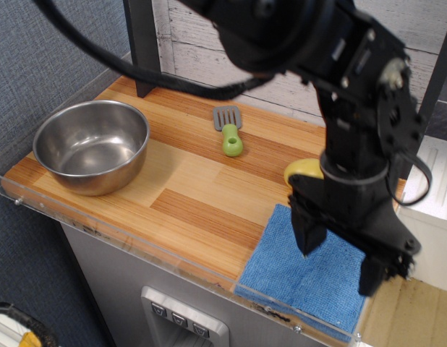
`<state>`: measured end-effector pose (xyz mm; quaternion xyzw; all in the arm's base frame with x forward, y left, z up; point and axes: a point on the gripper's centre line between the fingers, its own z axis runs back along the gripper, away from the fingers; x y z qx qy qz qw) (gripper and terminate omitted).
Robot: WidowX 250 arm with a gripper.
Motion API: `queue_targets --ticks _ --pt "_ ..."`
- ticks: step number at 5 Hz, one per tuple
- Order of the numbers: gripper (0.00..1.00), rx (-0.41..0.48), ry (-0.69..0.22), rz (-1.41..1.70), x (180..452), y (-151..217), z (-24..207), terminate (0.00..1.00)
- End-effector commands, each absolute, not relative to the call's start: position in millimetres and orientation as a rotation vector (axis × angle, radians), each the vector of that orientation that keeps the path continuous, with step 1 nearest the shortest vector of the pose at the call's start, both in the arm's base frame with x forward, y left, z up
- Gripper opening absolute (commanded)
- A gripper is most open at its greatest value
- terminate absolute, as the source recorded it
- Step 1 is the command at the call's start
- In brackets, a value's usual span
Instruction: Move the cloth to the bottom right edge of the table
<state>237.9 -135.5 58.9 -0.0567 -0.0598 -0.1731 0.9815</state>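
We see the blue cloth [299, 275] lying flat at the table's [187, 202] near right edge. Our gripper [341, 262] hangs above it, fingers spread, holding nothing.

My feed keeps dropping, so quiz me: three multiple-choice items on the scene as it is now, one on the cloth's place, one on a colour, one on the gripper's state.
1. Where does the cloth lie?
A. in the steel bowl
B. at the table's near right corner
C. by the back wall

2. What colour is the spatula's handle?
A. green
B. red
C. black

3. How is the gripper?
A. shut on the cloth
B. shut on the spatula
C. open above the cloth

Key: B, the blue cloth lies flat against the table rim there. A, the spatula handle is green. C, the gripper has its fingers spread with nothing between them.
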Motion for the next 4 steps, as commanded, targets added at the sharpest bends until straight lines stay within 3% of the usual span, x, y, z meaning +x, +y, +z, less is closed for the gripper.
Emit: queue_targets --ticks 1,4 --pt "1.0 -0.122 -0.206 -0.337 247 -128 87 0.0" --pt "1.0 -0.045 -0.212 -0.175 227 -108 105 0.0"
